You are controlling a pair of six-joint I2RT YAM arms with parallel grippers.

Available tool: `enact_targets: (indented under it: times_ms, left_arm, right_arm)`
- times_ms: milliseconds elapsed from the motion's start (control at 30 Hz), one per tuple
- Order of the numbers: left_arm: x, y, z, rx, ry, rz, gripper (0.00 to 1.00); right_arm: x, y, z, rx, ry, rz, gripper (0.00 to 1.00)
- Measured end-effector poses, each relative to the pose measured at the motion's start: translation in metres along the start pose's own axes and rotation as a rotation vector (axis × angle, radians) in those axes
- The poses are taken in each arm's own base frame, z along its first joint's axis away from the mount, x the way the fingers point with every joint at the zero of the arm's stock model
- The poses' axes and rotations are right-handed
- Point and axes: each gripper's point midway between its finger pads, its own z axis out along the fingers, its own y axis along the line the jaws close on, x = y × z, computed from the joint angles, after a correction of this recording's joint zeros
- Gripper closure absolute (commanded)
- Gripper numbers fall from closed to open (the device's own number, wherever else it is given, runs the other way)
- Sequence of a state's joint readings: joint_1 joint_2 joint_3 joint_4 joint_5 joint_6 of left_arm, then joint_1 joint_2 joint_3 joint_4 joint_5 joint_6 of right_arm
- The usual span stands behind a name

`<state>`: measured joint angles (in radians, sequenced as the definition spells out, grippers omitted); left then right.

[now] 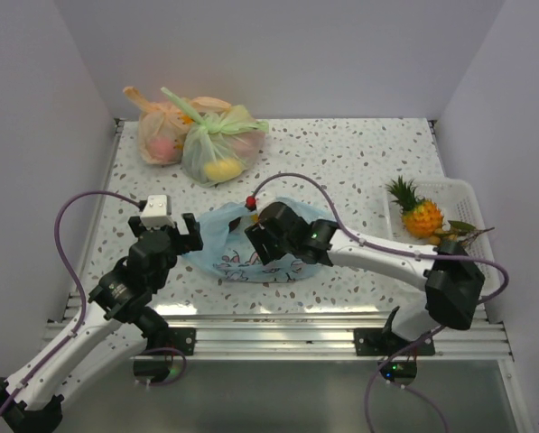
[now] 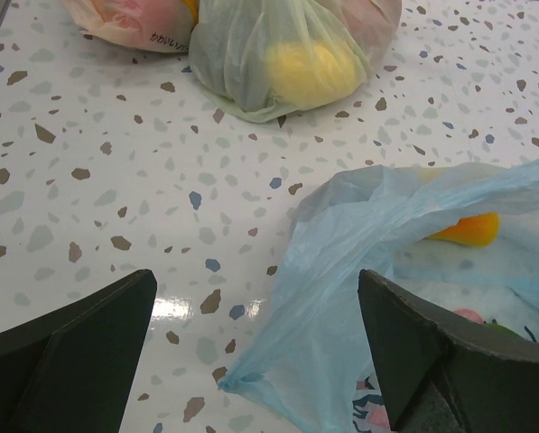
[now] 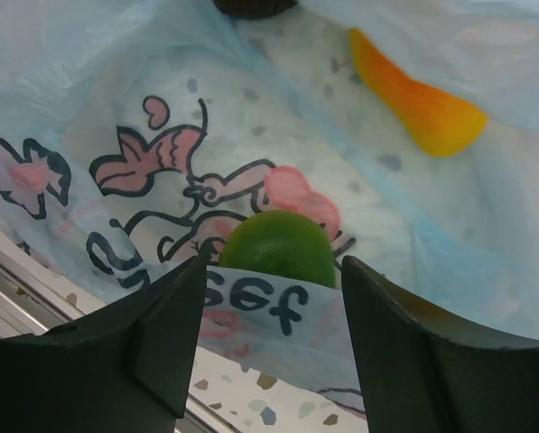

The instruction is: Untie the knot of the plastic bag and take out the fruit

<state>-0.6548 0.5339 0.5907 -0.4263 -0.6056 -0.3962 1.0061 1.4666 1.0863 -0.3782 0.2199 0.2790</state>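
left gripper (image 2: 255, 293): I am holding it wide open | right gripper (image 3: 274, 271): I am holding it part open above green fruit (image 3: 278, 244), empty

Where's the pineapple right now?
Top view, right side: the pineapple sits in the white basket, right of the blue bag.

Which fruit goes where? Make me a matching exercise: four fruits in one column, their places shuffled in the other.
1. pineapple
2. green fruit
3. yellow fruit
4. orange piece

A. inside the green bag
B. in the white basket
C. in the light blue bag, away from the fingers
D. in the light blue bag, just beyond the fingers of the right gripper

Pairs: 1-B, 2-D, 3-A, 4-C
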Motion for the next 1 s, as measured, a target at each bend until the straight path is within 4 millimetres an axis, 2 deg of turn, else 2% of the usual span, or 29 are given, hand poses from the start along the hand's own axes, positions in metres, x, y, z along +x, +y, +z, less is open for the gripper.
enact_targets:
  times_ms: [133,233,267,367,500,700,1000]
  left_arm:
    - [0.000,0.000,0.000,0.000,-0.001,-0.001,0.00]
    - [-0.001,0.000,0.000,0.001,-0.003,-0.002,0.00]
    - [-0.001,0.000,0.000,0.001,-0.003,-0.002,0.00]
    - [-0.001,0.000,0.000,0.001,-0.003,-0.002,0.00]
    - [-0.001,0.000,0.000,0.001,-0.003,-0.002,0.00]
    - [-0.001,0.000,0.000,0.001,-0.003,-0.002,0.00]
    - [-0.001,0.000,0.000,0.001,-0.002,-0.002,0.00]
  right_arm:
    - [0.028,0.025,0.027,-0.014,0.101,-0.048,0.34]
    - [0.053,0.045,0.036,-0.029,0.179,-0.110,0.30]
    - [0.061,0.051,0.037,-0.028,0.200,-0.138,0.29]
    - [0.067,0.068,0.031,-0.038,0.209,-0.179,0.23]
    - [0.077,0.078,0.025,-0.025,0.218,-0.211,0.17]
    - [0.078,0.064,0.022,0.060,0.218,-0.188,0.09]
    - [0.076,0.024,0.020,0.211,0.213,-0.087,0.08]
